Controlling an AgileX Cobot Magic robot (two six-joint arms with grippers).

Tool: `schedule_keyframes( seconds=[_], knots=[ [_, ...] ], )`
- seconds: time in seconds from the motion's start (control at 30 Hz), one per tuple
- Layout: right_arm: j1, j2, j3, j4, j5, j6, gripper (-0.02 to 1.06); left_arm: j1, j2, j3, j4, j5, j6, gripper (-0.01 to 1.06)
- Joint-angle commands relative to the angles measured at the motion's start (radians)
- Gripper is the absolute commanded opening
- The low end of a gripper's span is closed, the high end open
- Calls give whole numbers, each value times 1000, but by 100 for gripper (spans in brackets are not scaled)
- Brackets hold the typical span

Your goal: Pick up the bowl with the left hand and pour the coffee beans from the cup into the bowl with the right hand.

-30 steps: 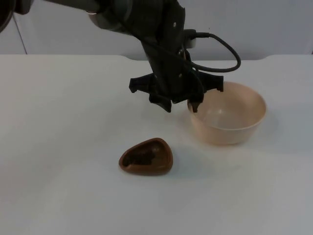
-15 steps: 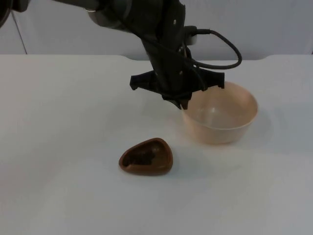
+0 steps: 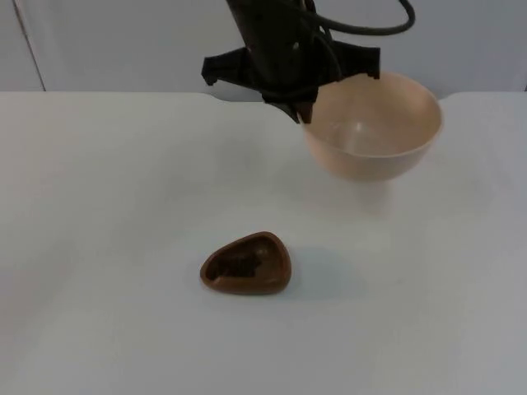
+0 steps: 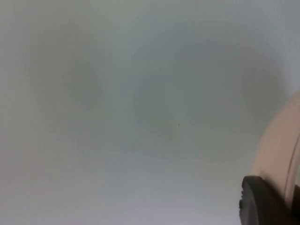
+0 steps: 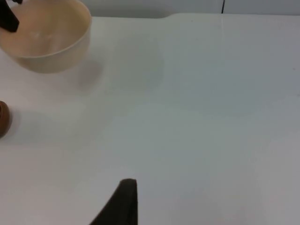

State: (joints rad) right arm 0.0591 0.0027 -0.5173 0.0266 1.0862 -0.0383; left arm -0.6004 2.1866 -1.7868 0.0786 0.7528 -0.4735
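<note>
My left gripper (image 3: 301, 110) is shut on the near-left rim of the beige bowl (image 3: 375, 123) and holds it in the air above the back of the table, its shadow on the white top below. The same bowl's wall (image 4: 280, 154) shows beside a black fingertip (image 4: 262, 204) in the left wrist view, and the bowl (image 5: 44, 35) looks empty in the right wrist view. The brown cup (image 3: 245, 263) with dark coffee beans rests on the table in front of the bowl; its edge (image 5: 2, 118) shows in the right wrist view. My right gripper (image 5: 123, 206) waits off to the right, away from both.
The white table top (image 3: 99, 206) spreads wide around the cup. The grey partition wall (image 3: 123, 41) closes the back edge behind the lifted bowl.
The left gripper has closed on the bowl's rim and lifted it off the table, up and toward the back. The cup has not moved.
</note>
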Motion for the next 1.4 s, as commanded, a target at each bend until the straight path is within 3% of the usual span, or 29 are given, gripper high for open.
schedule_keyframes(
  seconds=[0.0, 0.27, 0.47, 0.6, 0.8, 0.9, 1.37],
  knots=[
    [-6, -3, 2, -5, -8, 4, 105, -4, -27, -2, 13, 30, -3, 0],
    [-6, -3, 2, -5, -8, 4, 105, -4, -63, -2, 8, 90, 1, 0],
    [-6, -3, 2, -5, -8, 4, 105, -4, -106, 27, 0, 77, 1, 0],
    [-6, -3, 2, -5, -8, 4, 105, -4, -158, 138, 0, 8, -3, 0],
    [-6, -3, 2, -5, -8, 4, 105, -3, -294, 434, -1, -170, -32, 0],
    [-6, -3, 2, -5, -8, 4, 105, 10, -342, 512, -11, -208, -40, 0],
    [-6, -3, 2, -5, -8, 4, 105, 185, -580, 781, 17, -214, -28, 0]
  ],
)
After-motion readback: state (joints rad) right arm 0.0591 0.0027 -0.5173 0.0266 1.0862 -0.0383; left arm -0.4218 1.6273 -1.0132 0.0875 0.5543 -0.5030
